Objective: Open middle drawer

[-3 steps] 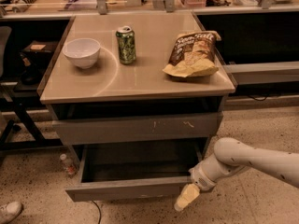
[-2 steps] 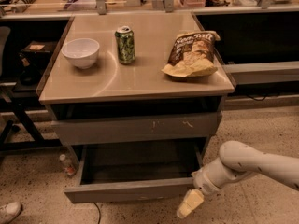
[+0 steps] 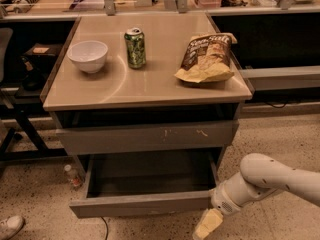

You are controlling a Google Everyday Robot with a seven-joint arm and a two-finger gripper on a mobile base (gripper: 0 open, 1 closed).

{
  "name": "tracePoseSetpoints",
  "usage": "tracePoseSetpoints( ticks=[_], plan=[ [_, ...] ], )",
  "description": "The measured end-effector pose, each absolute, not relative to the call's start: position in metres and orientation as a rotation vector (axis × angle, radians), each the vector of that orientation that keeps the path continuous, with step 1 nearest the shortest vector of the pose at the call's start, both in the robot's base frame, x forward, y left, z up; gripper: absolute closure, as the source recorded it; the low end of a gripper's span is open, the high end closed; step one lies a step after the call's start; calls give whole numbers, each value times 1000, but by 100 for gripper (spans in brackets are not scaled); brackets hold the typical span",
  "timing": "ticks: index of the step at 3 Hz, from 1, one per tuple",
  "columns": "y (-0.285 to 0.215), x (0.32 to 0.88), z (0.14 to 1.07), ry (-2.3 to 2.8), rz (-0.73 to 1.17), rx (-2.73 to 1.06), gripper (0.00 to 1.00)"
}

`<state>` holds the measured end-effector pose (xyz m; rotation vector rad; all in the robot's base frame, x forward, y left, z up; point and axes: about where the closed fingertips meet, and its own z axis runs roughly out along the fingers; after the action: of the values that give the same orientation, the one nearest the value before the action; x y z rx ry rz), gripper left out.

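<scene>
The middle drawer (image 3: pixel 142 204) has a plain grey unmarked front. It stands pulled far out near the floor, and its dark inside (image 3: pixel 150 171) looks empty. Above it sits the taller grey front with pale scratch marks (image 3: pixel 150 137). My gripper (image 3: pixel 208 223) is at the end of the white arm (image 3: pixel 265 179), which comes in from the right. It points down and left, just below and in front of the open drawer's right front corner. It holds nothing that I can see.
On the cabinet top (image 3: pixel 115 91) stand a white bowl (image 3: pixel 88 55), a green can (image 3: pixel 135 47) and a chip bag (image 3: pixel 207 58). A small bottle (image 3: pixel 71 174) lies on the floor at the left. A shoe (image 3: pixel 10 226) is at the bottom left.
My gripper and arm have moved a little up and to the right, away from the drawer's front corner. The drawer has stayed open at the same spot.
</scene>
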<state>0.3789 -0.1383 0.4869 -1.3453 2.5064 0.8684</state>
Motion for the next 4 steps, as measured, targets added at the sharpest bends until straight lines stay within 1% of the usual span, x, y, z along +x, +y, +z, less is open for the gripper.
tracePoseSetpoints(
  ticks=[1, 3, 4],
  plan=[
    [-138, 379, 487, 2506, 868, -1345, 0],
    [-129, 437, 473, 2432, 877, -1362, 0],
    [-131, 453, 456, 2449, 893, -1357, 0]
  ],
)
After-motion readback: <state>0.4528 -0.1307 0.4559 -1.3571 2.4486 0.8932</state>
